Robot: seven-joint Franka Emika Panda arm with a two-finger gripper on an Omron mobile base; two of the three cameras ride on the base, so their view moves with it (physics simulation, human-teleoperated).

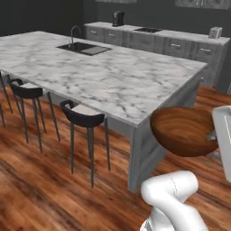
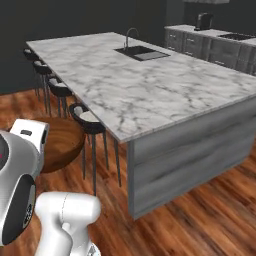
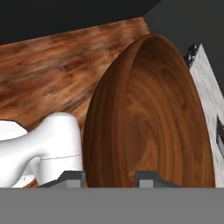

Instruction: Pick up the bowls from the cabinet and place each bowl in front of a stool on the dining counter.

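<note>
- I see the wooden bowl (image 1: 184,131) at about 4 o'clock in the left base view: round, deep, glossy reddish-brown, grain ringing the inside.
- My claw (image 3: 109,178) pinches its rim, a finger each side.
- The bowl hangs over plank flooring (image 1: 40,189), off the corner of the marble-veined bench (image 1: 113,72).
- Black-framed stools (image 1: 83,115) line the bench's edge.

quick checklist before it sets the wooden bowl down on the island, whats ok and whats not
1. Wooden bowl gripped by the end effector, fingers either side of its rim: ok.
2. Bowl over the dining counter: not ok, it hangs past the corner, over the floor.
3. Counter edge bare in front of the nearest stool: ok.
4. Bowl level: not ok, tilted in the left base view.
5. Marbled second bowl's whereabouts: cannot tell.
</note>
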